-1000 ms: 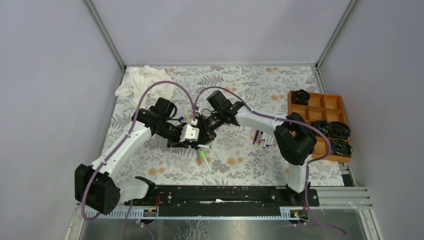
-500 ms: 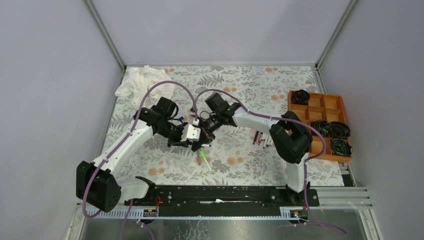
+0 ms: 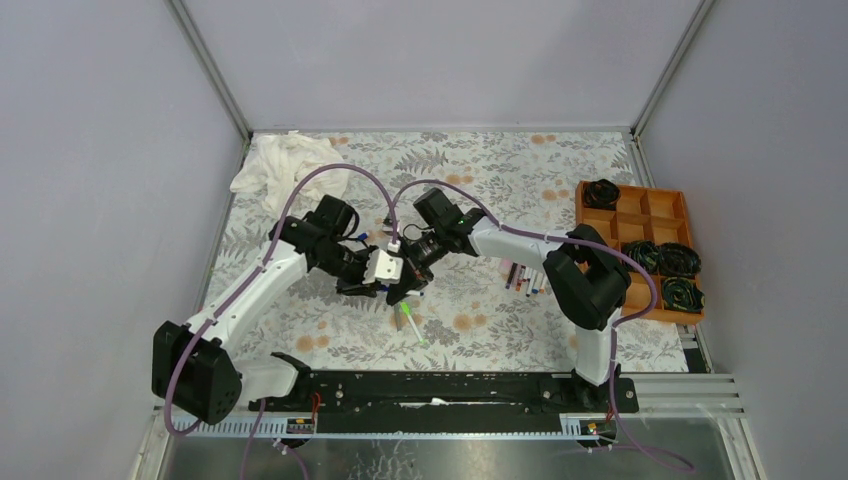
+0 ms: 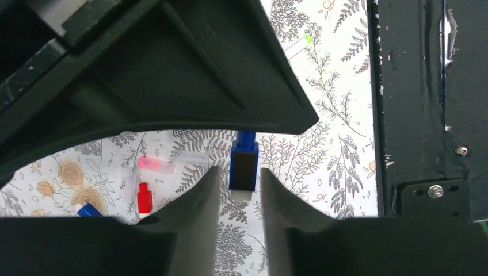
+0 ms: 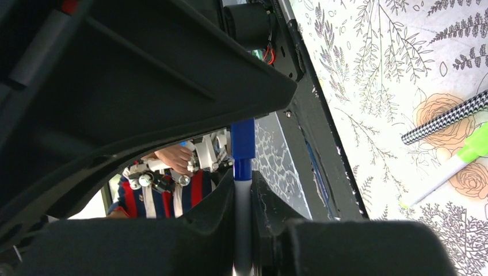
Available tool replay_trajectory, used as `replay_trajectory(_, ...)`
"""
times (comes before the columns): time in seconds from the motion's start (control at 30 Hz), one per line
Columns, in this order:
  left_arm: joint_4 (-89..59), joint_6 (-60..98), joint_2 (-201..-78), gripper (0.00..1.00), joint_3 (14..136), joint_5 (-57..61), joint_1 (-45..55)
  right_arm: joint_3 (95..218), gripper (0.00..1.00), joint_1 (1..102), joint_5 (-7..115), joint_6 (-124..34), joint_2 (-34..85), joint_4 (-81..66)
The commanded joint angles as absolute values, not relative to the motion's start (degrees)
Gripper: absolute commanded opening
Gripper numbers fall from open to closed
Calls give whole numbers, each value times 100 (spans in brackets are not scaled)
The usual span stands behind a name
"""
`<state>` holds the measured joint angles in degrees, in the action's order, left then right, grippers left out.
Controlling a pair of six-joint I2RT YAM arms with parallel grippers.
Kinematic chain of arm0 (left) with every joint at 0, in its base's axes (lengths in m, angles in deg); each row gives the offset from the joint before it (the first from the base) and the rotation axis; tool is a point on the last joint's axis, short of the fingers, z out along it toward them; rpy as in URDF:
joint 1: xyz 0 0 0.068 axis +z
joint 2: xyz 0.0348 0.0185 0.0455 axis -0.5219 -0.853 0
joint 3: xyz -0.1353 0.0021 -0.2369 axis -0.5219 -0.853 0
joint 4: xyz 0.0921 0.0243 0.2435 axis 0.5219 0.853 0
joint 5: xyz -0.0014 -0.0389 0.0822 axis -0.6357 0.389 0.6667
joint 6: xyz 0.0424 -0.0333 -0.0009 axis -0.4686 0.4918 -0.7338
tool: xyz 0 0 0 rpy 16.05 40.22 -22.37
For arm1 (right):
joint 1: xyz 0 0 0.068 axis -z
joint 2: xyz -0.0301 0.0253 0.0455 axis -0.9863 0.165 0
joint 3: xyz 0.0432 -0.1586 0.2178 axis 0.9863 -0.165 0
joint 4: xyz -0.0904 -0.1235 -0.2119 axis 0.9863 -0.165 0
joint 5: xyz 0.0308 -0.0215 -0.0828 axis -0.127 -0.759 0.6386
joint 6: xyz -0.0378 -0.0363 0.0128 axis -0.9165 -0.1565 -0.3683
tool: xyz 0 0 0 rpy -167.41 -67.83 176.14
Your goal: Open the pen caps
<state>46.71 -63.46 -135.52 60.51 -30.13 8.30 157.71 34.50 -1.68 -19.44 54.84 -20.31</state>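
A white-barrelled pen [image 5: 242, 230] with a blue pen cap [image 5: 243, 141] is held above the mat's middle. My right gripper [image 5: 242, 181] is shut on its barrel. In the left wrist view the blue cap [image 4: 243, 167] stands between the tips of my left gripper [image 4: 239, 171], which is open with a narrow gap on each side. Both grippers meet tip to tip [image 3: 402, 280]. Loose red [image 4: 144, 198], pink [image 4: 155, 165] and blue [image 4: 88, 210] caps lie on the mat below. A green-capped pen [image 3: 410, 322] lies nearer the arm bases.
More pens [image 3: 522, 275] lie in a bunch right of centre, and a houndstooth-patterned pen [image 5: 449, 118] lies beside the green one. An orange compartment tray [image 3: 662, 208] with black coils stands at the right edge. A white cloth [image 3: 283, 160] is bunched at the back left.
Both grippers have stayed together over the middle of the mat. The right arm's forearm and elbow have barely moved.
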Motion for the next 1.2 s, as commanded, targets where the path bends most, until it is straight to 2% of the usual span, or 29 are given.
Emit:
replay_trajectory(0.0, 4390, -6133, -13480, 48, 6075, -2944, 879, 15739, 0, 3490, -194, -1592, 5309, -2020)
replay_trajectory(0.07, 4309, -6109, -13408, 56, 6032, -3026, 874, 15777, 0, 3485, -209, -1560, 5352, -2007)
replay_trajectory(0.13, 4283, -6125, -13365, 58, 6005, -3098, 870, 15784, 0, 3480, -251, -1504, 5392, -1943)
replay_trajectory(0.5, 4282, -6126, -13467, 52, 5964, -3415, 717, 15744, 0, 3481, -465, -1029, 5495, -1266)
replay_trajectory(0.63, 4281, -6137, -13445, 43, 6000, -3469, 694, 15774, 0, 3480, -472, -990, 5556, -1228)
replay_trajectory(0.8, 4282, -6234, -13438, 13, 5960, -3341, 689, 15784, 0, 3480, -455, -955, 5583, -1176)
replay_trajectory(0.9, 4345, -6358, -13476, 0, 5943, -2952, 700, 15768, 0, 3503, -377, -1192, 5528, -1479)
replay_trajectory(1.17, 4529, -7092, -13735, 0, 5886, -2024, 1160, 15057, 0, 3798, -16, -2039, 5013, -2577)
